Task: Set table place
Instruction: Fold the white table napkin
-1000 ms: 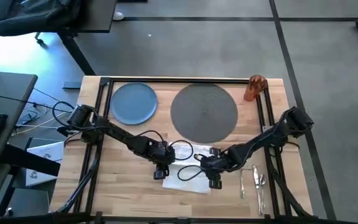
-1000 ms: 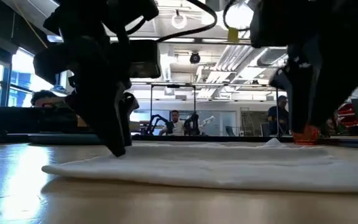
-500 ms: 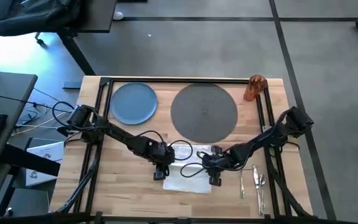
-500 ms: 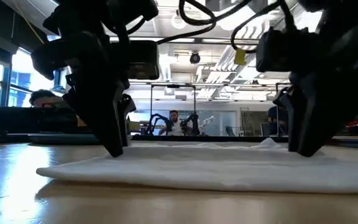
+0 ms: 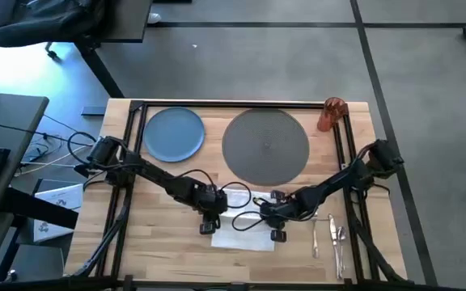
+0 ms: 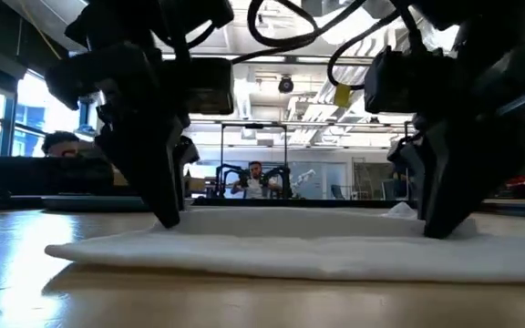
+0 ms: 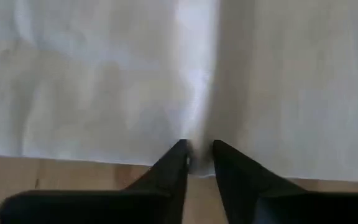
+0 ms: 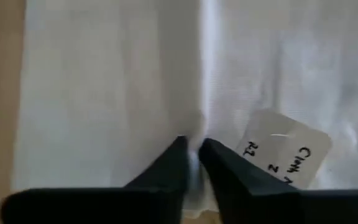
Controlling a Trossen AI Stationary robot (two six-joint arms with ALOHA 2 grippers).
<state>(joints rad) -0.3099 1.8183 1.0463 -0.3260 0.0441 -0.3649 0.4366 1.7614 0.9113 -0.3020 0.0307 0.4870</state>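
table (image 5: 160, 250): light wood top with black rails, both arms reach in over its near middle
napkin (image 5: 245, 230): white cloth, lies flat on the near centre of the table, between the two grippers; in the low view (image 6: 272, 246) it shows as a low flat sheet with a slight ridge on its far side
left gripper (image 5: 211, 220): down at the napkin's left edge; in its wrist view (image 7: 197, 163) the fingertips are almost together, pinching a raised crease of the napkin at the cloth's edge
right gripper (image 5: 275, 228): down at the napkin's right edge; in its wrist view (image 8: 193, 158) the fingers are nearly closed on a fold of the cloth
label (image 8: 284, 155): white tag with handwriting, lies on the napkin just beside the right gripper's fingers
low view: both grippers stand upright with tips on the cloth, left one (image 6: 167, 205), right one (image 6: 445, 214)
mat (image 5: 265, 145): large round grey, far centre of the table, bare
plate (image 5: 174, 133): round blue, far left of the table, beside the mat, not on it
cup (image 5: 330, 115): translucent orange, upright at the far right corner, near the mat's right side
cutlery (image 5: 330, 234): silver pieces side by side on the near right, right of the napkin, apart from it; which piece is which cannot be told
background: people (image 6: 255, 179) at benches in the room beyond the table
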